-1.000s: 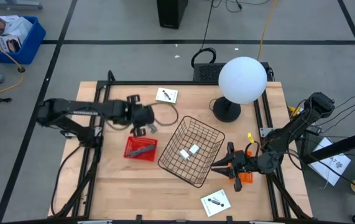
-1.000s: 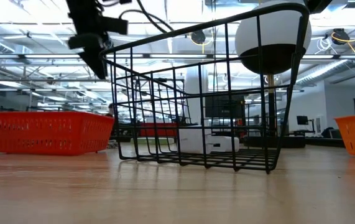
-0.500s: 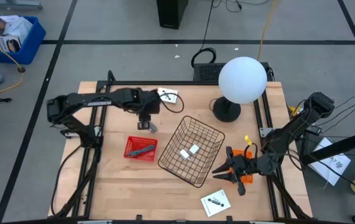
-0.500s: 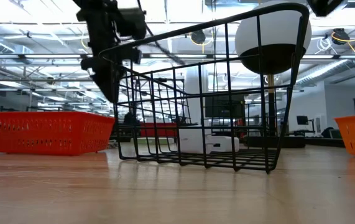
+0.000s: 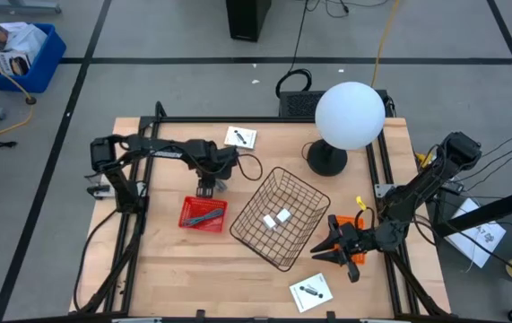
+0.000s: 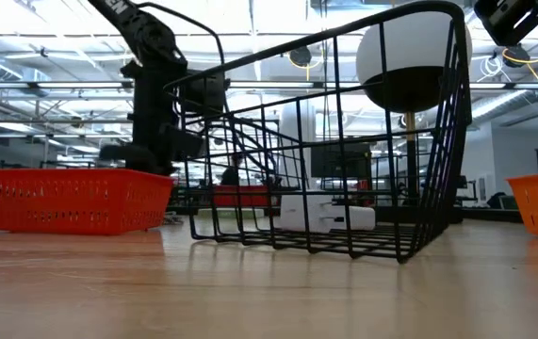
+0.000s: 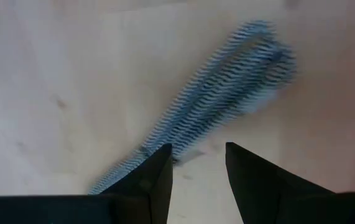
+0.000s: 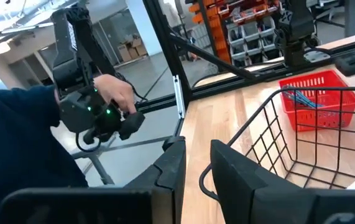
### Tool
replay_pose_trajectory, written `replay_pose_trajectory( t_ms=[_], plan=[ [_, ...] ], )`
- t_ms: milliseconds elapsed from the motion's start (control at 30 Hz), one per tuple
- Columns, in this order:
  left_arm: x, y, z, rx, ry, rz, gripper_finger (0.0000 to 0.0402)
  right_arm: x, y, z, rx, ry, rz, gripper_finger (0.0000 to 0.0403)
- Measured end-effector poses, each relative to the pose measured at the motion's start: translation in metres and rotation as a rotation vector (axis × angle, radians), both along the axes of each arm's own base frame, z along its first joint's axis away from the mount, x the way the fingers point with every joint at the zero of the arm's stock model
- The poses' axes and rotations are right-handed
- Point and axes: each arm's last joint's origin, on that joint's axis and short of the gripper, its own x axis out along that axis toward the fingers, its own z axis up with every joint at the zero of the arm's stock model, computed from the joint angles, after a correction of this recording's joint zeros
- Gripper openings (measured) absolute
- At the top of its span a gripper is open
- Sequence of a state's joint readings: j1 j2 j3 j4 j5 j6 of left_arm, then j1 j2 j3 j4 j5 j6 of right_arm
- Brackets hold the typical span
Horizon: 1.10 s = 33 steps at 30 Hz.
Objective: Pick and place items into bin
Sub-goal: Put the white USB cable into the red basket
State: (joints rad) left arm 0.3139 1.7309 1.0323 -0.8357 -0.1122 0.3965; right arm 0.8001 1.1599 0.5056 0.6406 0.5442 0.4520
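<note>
My left gripper [image 5: 207, 186] points down, open, just above the table beside the red tray's far edge. A folded bundle of blue-grey cord lies on the wood just past its fingertips, untouched. The red tray [image 5: 203, 213] holds a bundle of teal cord [image 5: 204, 216]. Two small white blocks [image 5: 273, 219] lie in the black wire basket [image 5: 278, 215], which stands flat. My right gripper [image 5: 325, 247] reaches level at the basket's near right corner and is part open, clear of its rim. One white card [image 5: 240, 137] lies at the far side, another [image 5: 309, 291] near the front edge. My right gripper holds nothing between its two fingers. The fingers come level from the table's right side. The basket stands flat on the table.
A white globe lamp [image 5: 350, 115] stands at the far right on a black base. An orange tray [image 5: 354, 254] lies under my right arm. In the right wrist view a person's sleeve [image 8: 15, 149] and hand show beyond the table's front side.
My left gripper has come down from high over the table to just above the wood beside the red tray, rolling as it sank. The wire basket has shifted slightly toward the table's right, and the white blocks have slid with it.
</note>
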Motion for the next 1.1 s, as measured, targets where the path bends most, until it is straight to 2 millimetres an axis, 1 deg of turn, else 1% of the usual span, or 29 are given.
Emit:
replay_pose_trajectory(
  t_ms=[67,233,367,533,633,700,767,800,1000,1100],
  plan=[
    [-0.001,0.002,-0.003,0.051,0.001,-0.007,0.0154,0.0,0.0,0.0,-0.003,0.0,0.0,0.0071],
    [0.001,0.003,-0.005,0.104,-0.021,-0.036,0.0154,0.0,0.0,0.0,-0.002,-0.003,-0.001,0.0071],
    [0.002,0.003,-0.015,0.108,-0.09,-0.049,0.0154,0.0,0.0,0.001,-0.018,-0.011,-0.001,0.0071],
    [-0.002,0.001,-0.022,0.107,-0.104,-0.068,0.015,0.0,0.0,0.001,-0.018,-0.017,-0.002,0.0071],
    [-0.002,0.001,-0.02,0.103,-0.103,0.005,0.0121,0.0,0.0,0.002,-0.032,-0.026,0.0,0.0071],
    [-0.003,0.002,-0.018,0.114,-0.088,0.05,0.0084,0.0,0.0,0.002,-0.043,-0.031,-0.001,0.0071],
    [-0.003,0.002,-0.016,0.116,-0.079,0.07,0.0036,0.001,-0.001,0.002,-0.046,-0.031,-0.004,0.0071],
    [-0.002,0.002,-0.014,0.117,-0.079,0.079,0.0021,0.001,-0.001,0.002,-0.043,-0.032,-0.007,0.007],
    [-0.006,0.001,-0.012,0.183,-0.027,0.132,0.0018,0.001,-0.001,0.003,-0.021,-0.034,-0.01,0.007],
    [-0.012,-0.003,-0.001,0.2,-0.014,0.148,0.0009,0.001,-0.001,0.003,-0.02,-0.038,-0.01,0.007]
  ],
)
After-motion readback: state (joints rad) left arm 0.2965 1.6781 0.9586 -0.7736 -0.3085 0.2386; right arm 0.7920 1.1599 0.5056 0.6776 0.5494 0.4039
